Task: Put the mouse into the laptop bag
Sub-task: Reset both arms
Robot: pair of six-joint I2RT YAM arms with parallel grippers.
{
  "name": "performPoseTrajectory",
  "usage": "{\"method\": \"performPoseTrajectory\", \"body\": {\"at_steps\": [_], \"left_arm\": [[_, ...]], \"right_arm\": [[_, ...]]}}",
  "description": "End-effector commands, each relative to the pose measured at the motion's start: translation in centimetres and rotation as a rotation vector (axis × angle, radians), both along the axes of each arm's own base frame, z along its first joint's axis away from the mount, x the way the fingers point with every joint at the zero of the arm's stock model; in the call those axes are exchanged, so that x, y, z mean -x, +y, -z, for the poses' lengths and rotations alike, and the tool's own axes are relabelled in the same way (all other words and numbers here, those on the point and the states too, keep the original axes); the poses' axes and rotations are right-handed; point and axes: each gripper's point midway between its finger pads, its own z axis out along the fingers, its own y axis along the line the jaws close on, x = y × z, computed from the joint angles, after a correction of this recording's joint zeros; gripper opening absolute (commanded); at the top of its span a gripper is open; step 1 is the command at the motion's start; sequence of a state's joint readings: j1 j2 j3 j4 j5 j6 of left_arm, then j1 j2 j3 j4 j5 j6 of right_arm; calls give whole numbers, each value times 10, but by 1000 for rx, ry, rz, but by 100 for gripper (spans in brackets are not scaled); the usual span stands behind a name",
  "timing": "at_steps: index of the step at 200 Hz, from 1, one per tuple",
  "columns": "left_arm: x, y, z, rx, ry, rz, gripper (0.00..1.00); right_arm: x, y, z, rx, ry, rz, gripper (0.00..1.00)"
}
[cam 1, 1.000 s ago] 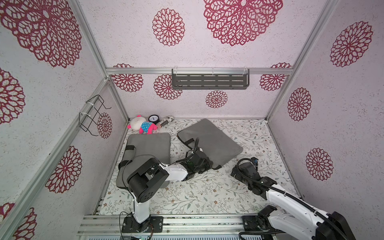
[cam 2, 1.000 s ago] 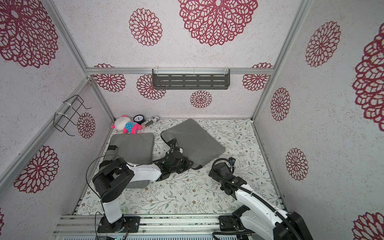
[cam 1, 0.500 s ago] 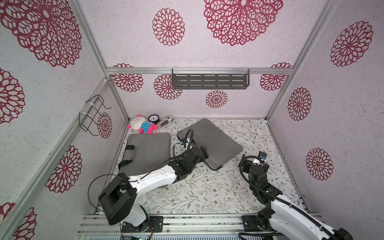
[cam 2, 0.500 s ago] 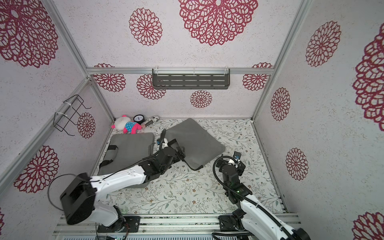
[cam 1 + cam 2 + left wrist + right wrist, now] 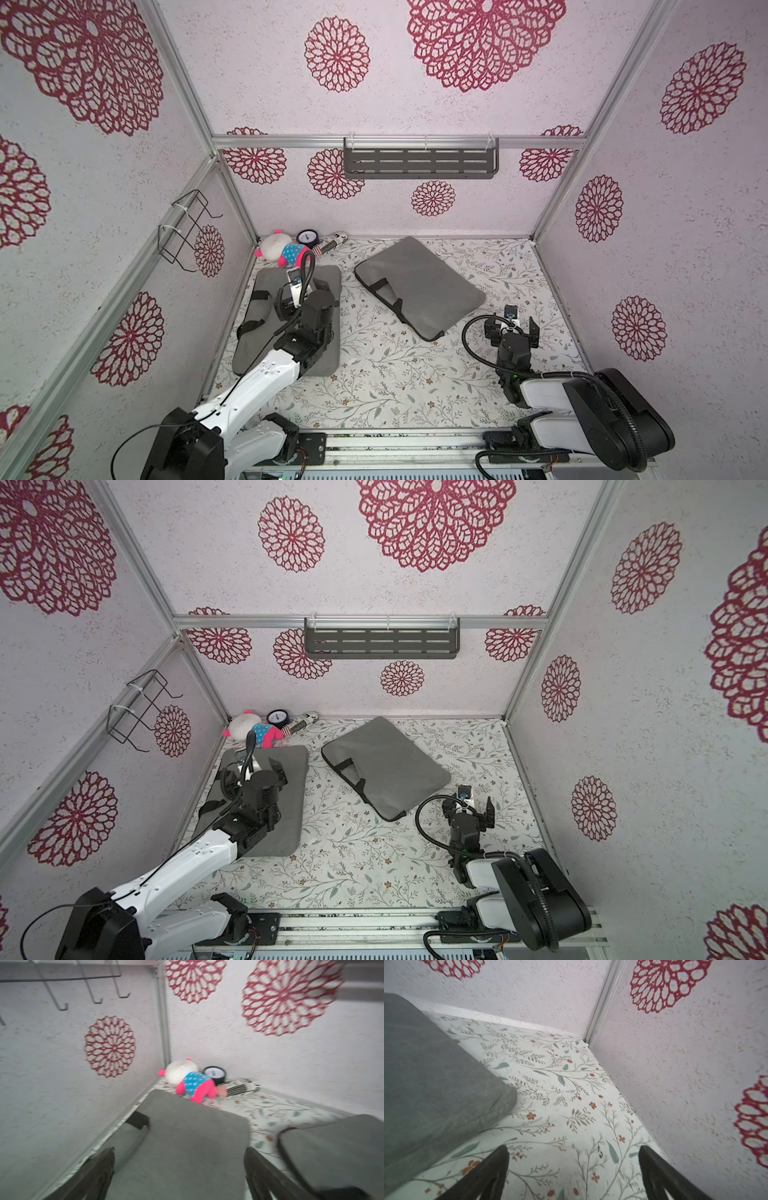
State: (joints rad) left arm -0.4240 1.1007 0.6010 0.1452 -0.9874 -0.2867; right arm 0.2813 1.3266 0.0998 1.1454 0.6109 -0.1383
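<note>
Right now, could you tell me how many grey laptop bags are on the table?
2. One laptop bag lies along the left wall; the other bag lies angled mid-table. None seems hidden.

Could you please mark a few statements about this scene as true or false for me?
1. Two grey laptop bags lie on the table. True: the left bag and the centre bag.
2. The left gripper is shut on a mouse. False: it is open and empty above the left bag; no mouse is in view.
3. A plush toy lies in the back corner beside a small clock. True.
4. The right gripper grips the centre bag. False: it is open over bare table, apart from the bag.
</note>
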Motion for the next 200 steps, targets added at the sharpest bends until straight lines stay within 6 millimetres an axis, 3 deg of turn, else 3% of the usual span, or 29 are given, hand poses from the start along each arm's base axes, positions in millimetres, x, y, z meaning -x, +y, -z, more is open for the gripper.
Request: {"method": "performPoseTrajectory", "body": {"at_steps": [1,32,54,62,95,115,134,160,185,200], "left_arm": [[15,29,-12,-101,-33,-26,98],[39,59,19,-4,-175,20,98],[49,82,42,79,-194,-34,98],[47,84,48,87,-180,-34,98],[27,86,64,56,-110,-7,98],[6,69,67,41,-74,120,98],[-8,68,67,48,-87,137,98],[-29,40,71,134,-81,308,98],[-27,54,74,168,-92,258,98],[-37,63,80,217,-50,249,98]], "right_arm": [[-19,19,-26,-76,-137,-180,99],[-22,-10,-10,-150,-155,-73,98],[-47,-21,2,-178,-54,-8,99],[-47,-23,1,-195,-63,-12,99],[-47,-28,2,-196,-61,19,99],[-47,-28,1,-196,-64,19,99],[-47,-28,1,-195,-63,20,99],[-47,-28,1,-195,-63,19,99],[-47,-28,1,-195,-63,19,99],[-47,-28,2,-196,-63,19,99]]}}
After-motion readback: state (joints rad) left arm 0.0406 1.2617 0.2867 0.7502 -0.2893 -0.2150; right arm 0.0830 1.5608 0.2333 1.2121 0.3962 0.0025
